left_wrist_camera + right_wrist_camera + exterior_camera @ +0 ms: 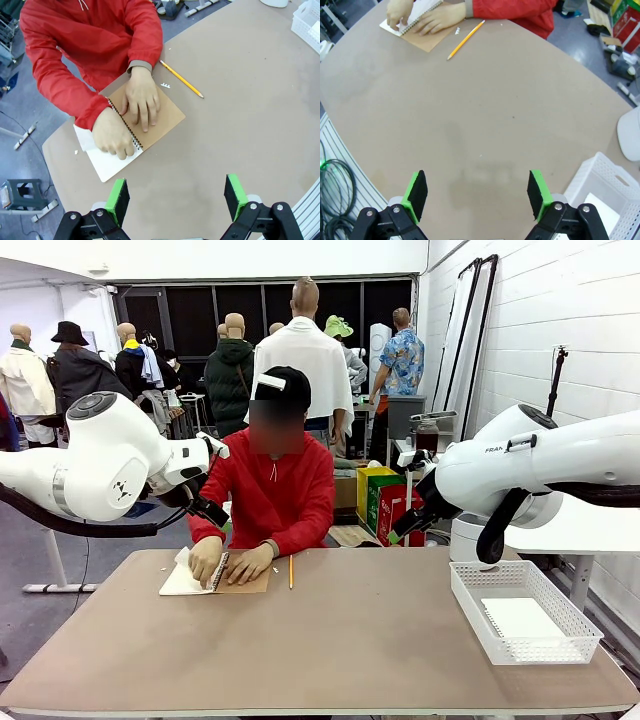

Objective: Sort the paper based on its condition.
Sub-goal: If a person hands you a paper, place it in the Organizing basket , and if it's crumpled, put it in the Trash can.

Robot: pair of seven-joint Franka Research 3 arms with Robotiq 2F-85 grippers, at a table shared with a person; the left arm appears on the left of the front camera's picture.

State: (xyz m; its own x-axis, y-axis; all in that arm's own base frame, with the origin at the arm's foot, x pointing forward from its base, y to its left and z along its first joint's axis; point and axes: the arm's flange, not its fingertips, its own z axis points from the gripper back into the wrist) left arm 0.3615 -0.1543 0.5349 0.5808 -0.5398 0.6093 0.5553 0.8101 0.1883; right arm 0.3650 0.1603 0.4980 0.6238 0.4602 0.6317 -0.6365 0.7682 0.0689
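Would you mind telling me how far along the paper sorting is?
Done: one white sheet lies in the basket. In hand: the person's hands work at the notebook; both arms' jaws stand open, empty. Left: sorting any further sheets.

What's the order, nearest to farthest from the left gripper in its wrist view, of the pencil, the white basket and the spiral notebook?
1. The spiral notebook, just ahead of the left gripper, toward picture left.
2. The pencil, beyond the notebook.
3. The white basket, at the far top-right corner.
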